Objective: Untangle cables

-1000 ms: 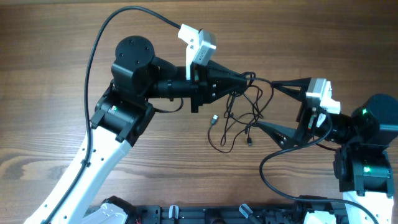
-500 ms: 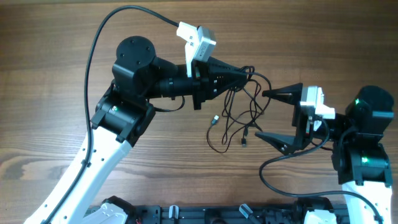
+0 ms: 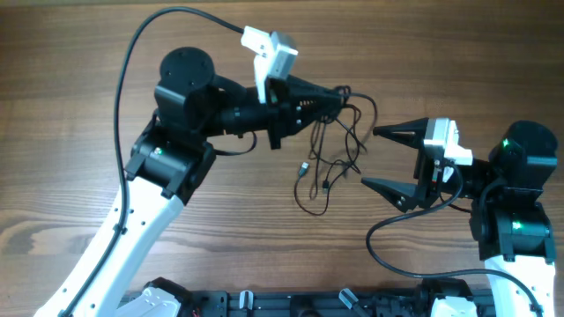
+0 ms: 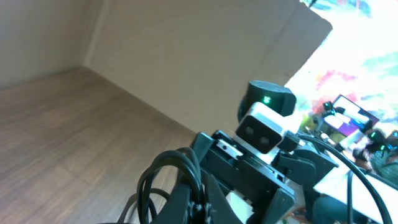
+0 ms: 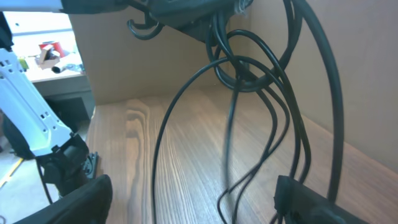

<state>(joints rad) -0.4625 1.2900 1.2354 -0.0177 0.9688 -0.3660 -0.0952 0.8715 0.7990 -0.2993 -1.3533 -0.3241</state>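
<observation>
Overhead, I am seeing the cables (image 3: pixel 326 183) hanging straight down from my left pincer (image 3: pixel 342 92), which is pinching them, just ahead of my spread right pincer (image 3: pixel 370 158).

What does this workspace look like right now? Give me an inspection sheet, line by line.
Surface: wooden table, brown grain.
Job's things: thin black cables in a tangled bunch, hanging from the left end effector, with the lower loops down by the table.
Clutter: nothing seen.
End effectors: left end effector shut on the cables; right end effector open, beside the bunch.
Cables: thick arm cable arcs over the left arm.
Surroundings: brown board wall behind the table.
</observation>
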